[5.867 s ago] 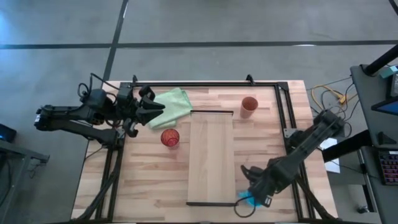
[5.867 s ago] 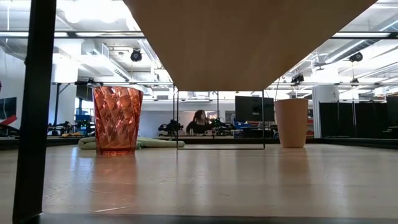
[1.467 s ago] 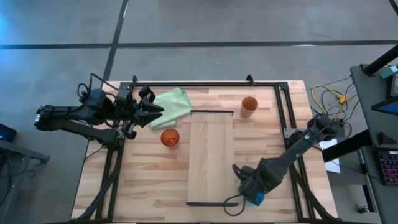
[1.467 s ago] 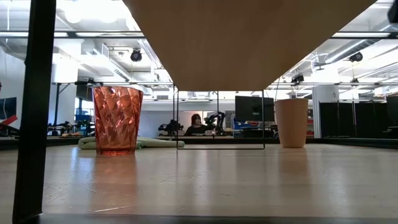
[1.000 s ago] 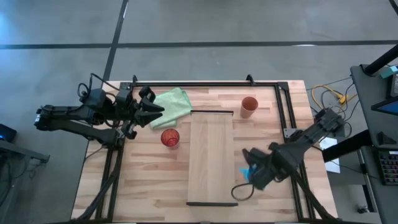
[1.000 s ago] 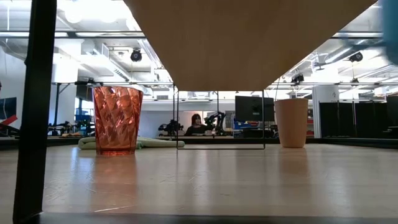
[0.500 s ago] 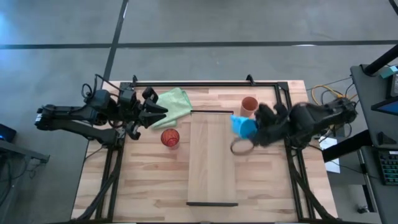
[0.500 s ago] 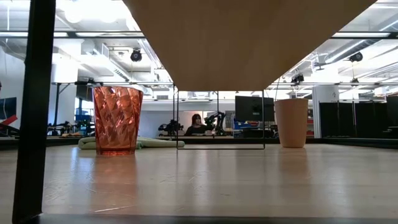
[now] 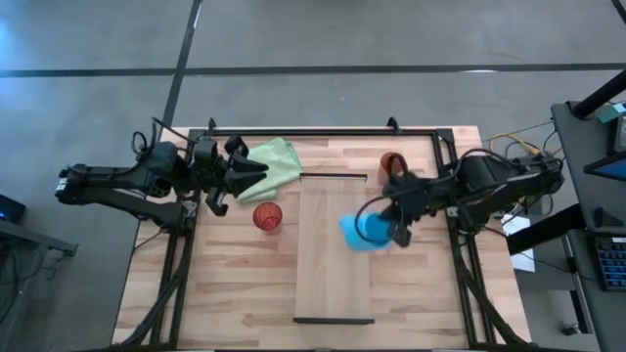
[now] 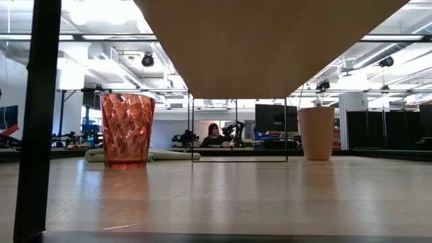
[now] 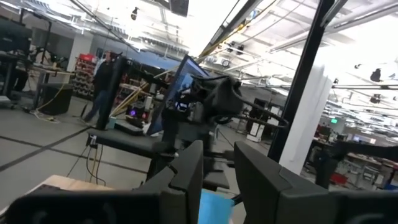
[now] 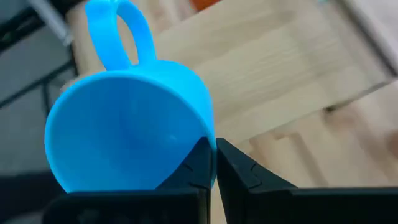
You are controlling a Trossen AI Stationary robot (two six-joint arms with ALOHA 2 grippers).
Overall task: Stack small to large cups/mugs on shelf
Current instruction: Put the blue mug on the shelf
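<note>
The bright blue mug (image 9: 360, 233) hangs tipped in my right gripper (image 9: 389, 230), above the right long edge of the light-wood shelf (image 9: 328, 274). In the right wrist view the mug (image 12: 124, 137) shows its open mouth, with its handle (image 12: 121, 34) on the side away from the fingers. The translucent red cup (image 9: 267, 216) stands on the table left of the shelf. The orange-terracotta cup (image 9: 392, 162) stands near the far right corner, partly behind the right arm. My left gripper (image 9: 246, 171) is open, beside the green cloth. My right gripper (image 12: 212, 155) pinches the blue mug's rim wall (image 12: 208, 142), opposite the handle, one finger inside the mouth and one outside. It reaches in from the table's right side. The mug is lifted clear and tipped well off upright.
A green cloth (image 9: 274, 161) lies at the far left, by my left gripper. The shelf stands raised on dark legs (image 10: 37, 115); the low view looks under it (image 10: 270, 47) at the red cup (image 10: 127, 129) and the orange cup (image 10: 316, 133). A black frame borders the table.
My right gripper has carried the blue mug from the table's near right part toward the far edge, close to the orange cup, then back toward the left and near, over the shelf's right edge. The mug has stayed in the hold and turned about with the wrist.
</note>
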